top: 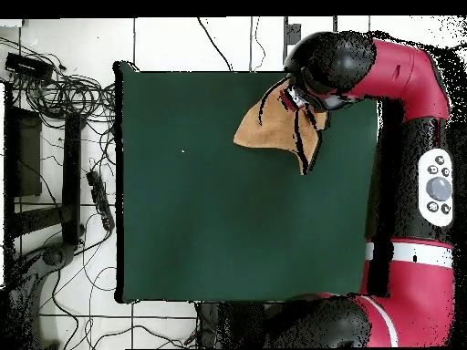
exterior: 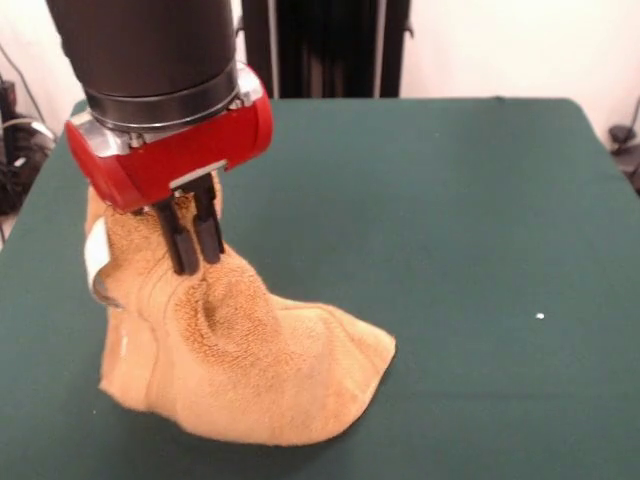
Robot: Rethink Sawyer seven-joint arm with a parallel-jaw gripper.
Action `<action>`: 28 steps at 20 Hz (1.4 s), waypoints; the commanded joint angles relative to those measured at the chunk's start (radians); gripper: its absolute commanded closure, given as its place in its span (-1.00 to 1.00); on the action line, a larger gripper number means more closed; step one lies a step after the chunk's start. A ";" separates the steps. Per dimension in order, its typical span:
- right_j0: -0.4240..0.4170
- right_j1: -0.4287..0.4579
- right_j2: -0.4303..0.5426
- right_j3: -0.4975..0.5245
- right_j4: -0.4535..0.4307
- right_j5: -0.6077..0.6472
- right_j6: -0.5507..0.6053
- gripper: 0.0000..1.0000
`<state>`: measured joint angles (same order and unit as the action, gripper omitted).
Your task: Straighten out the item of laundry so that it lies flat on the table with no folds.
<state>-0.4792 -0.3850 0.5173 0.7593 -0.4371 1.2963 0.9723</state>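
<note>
Gripper (exterior: 197, 245) pinches the towel (exterior: 250, 370) peak; the rest drapes below.

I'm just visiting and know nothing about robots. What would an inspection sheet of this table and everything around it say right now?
Surface: table, dark green cloth, one tiny white speck on it.
Job's things: orange-tan towel, pulled up into a peak, lower part draped in folds on the table; not flat.
Clutter: nothing seen apart from the speck.
Grippers: gripper, black fingers close together, pinching the towel's peak.
Cables: tangle of black cables on the floor beside the table, in the overhead view.
Surroundings: pale tiled floor, dark equipment beside the table, red robot arm.
</note>
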 commanded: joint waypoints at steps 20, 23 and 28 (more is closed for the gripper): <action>0.034 0.025 0.102 0.010 0.042 0.067 -0.270 -1.00; 0.022 0.006 0.094 0.052 0.053 0.044 -0.255 -1.00; 0.011 -0.027 0.079 0.125 0.069 0.012 -0.219 -1.00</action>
<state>-0.4839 -0.3737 0.5225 0.7190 -0.4029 1.2963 0.9723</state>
